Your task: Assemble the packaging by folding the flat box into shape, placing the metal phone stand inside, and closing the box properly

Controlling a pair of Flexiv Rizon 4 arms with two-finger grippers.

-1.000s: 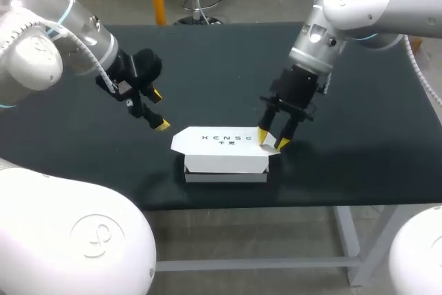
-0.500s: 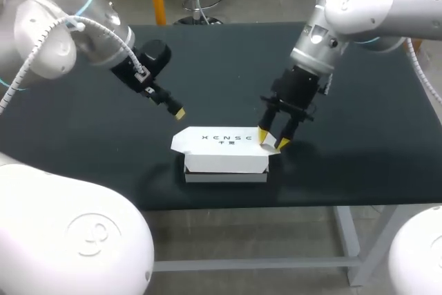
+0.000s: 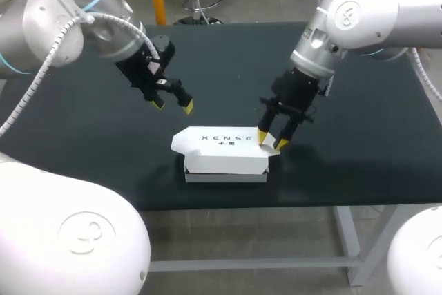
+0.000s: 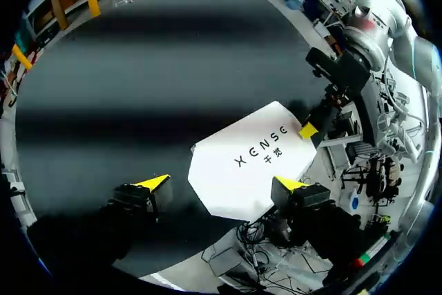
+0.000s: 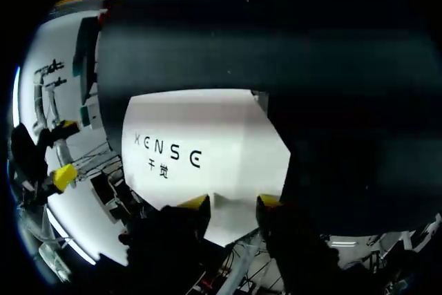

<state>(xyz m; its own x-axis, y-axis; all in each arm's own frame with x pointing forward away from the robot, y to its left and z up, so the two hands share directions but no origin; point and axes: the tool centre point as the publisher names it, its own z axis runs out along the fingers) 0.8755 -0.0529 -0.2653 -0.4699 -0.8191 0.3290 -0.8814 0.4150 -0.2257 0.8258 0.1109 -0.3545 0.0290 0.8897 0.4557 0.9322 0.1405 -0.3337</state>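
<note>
While L hand hangs open, R hand, half-open, touches box.

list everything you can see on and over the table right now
table: 1, black, under everything else
box: 1, white with dark print on its lid, near the table's front edge, lid lying over the base
left arm: 1, white and silver, comes in from the left
right arm: 1, white and silver, comes in from the right
left gripper: 1, black with yellow tips, open, above the table behind and left of the box, apart from it
right gripper: 1, black with yellow tips, at the right end of the box lid
</note>
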